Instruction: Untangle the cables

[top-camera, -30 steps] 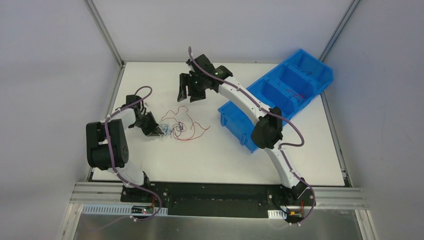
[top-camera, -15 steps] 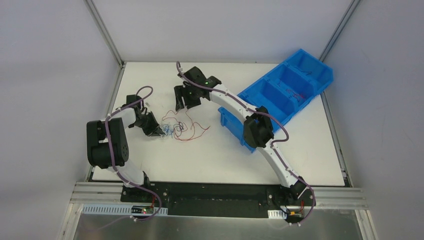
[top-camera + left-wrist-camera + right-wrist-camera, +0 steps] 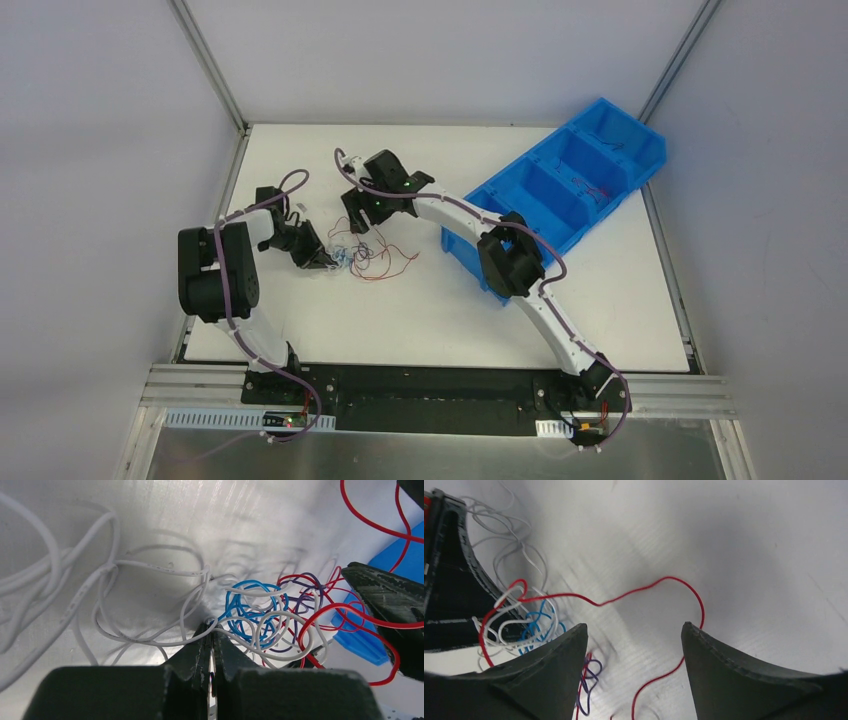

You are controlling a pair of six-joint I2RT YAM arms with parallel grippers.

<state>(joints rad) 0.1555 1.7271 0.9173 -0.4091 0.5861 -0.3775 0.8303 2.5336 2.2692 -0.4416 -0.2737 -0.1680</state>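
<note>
Because the cables are one small knot, both arms reach in to it from two sides in the top view. The knot lies on the table, left of the middle, well apart from the blue bin at the far right. The left jaws are at the knot's left side. The right jaws hang just at its far side. I think one is there to hold and the other to pull. There is lots of bare table near and right of the knot for pulling a wire out. The left edge is closer.

In the left wrist view, the left jaws are pressed together. A white wire runs in at their tips, so they seem to pinch it. Blue, purple, red and white loops bunch up just right of them.

In the right wrist view, the right jaws are wide apart. A long red wire curves across the gap between them, and nothing grips it yet. The knot sits at the left.
</note>
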